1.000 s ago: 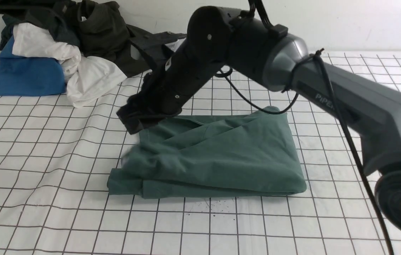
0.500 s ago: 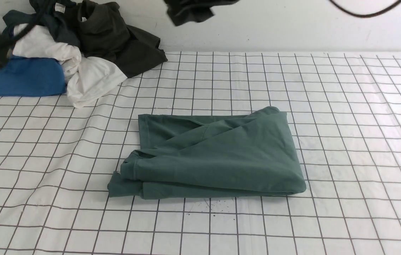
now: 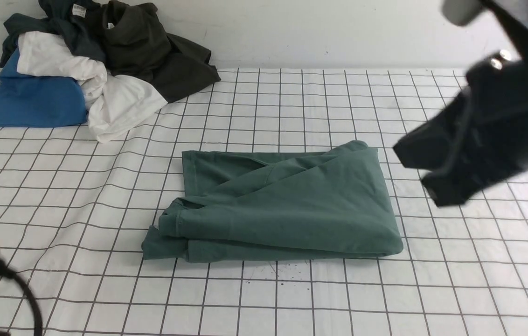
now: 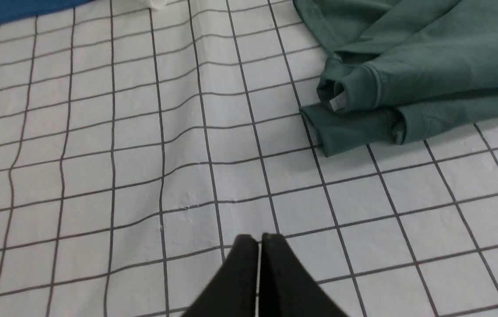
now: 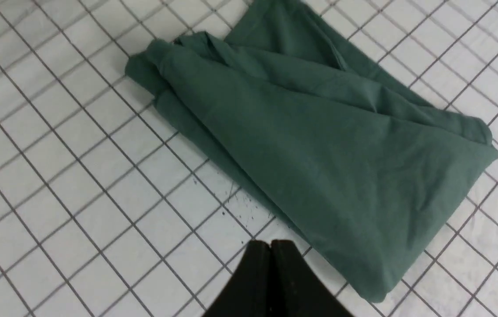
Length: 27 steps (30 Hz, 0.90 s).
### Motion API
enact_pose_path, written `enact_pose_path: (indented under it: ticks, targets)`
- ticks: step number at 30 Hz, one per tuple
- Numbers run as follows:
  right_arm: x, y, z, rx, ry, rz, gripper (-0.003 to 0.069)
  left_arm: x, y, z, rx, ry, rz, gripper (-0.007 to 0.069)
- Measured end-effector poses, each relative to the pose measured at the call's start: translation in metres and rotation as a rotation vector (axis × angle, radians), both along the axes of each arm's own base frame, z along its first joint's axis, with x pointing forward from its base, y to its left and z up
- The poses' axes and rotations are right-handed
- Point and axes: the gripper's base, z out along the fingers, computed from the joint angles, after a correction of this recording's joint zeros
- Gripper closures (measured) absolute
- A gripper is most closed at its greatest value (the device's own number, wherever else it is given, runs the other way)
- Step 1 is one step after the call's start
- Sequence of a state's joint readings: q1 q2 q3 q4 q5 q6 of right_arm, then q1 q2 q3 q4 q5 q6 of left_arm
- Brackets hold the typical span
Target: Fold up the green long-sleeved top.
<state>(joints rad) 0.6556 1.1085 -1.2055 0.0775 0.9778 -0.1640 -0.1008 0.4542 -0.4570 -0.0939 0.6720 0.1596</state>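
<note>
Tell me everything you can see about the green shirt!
The green long-sleeved top looks like soft, matte cloth. It lies folded into a flat, roughly rectangular bundle on the white checked table cover, with stacked layers and a cuff at its left end and a small tag poking out. Nothing else touches it.

A white cloth with a dark grid (image 3: 292,102) is spread over the worktop. At the far left corner a heap of clothes is piled: a blue garment (image 3: 31,102), a white one (image 3: 105,100) and dark ones (image 3: 152,51) against the wall (image 3: 338,32).
</note>
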Motion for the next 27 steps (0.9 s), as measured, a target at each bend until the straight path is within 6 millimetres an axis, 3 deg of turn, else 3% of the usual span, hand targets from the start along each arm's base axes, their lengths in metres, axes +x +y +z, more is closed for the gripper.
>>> enact_pose_path:
  ticks: [2,5,6,7,9,13,19,27]
  targets:
    - [-0.019,-0.014,-0.010,0.081,-0.081,-0.010,0.0672,-0.016,0.002,-0.012,-0.009,-0.061,0.003,0.0632]
    - [-0.039,-0.030,-0.014,0.176,-0.183,-0.019,0.0672,-0.028,0.003,-0.016,-0.013,-0.125,0.002,0.0632]
    - [-0.055,-0.042,-0.022,0.244,-0.247,-0.025,0.0673,-0.037,0.004,-0.016,-0.015,-0.186,0.000,0.0632]
    - [-0.054,-0.042,-0.024,0.247,-0.247,-0.026,0.0673,-0.037,0.004,-0.016,-0.015,-0.191,-0.001,0.0632]
    - [-0.075,-0.058,-0.031,0.361,-0.363,-0.037,0.0673,-0.047,0.005,-0.014,-0.021,-0.262,-0.001,0.0632]
    - [-0.095,-0.075,-0.043,0.464,-0.483,-0.048,0.0673,-0.054,0.006,-0.012,-0.026,-0.315,0.000,0.0632]
    - [-0.106,-0.084,-0.055,0.507,-0.541,-0.051,0.0673,-0.054,0.006,-0.012,-0.027,-0.318,0.000,0.0632]
    - [-0.107,-0.085,-0.058,0.493,-0.520,-0.049,0.0673,-0.054,0.006,-0.012,-0.026,-0.318,0.000,0.0632]
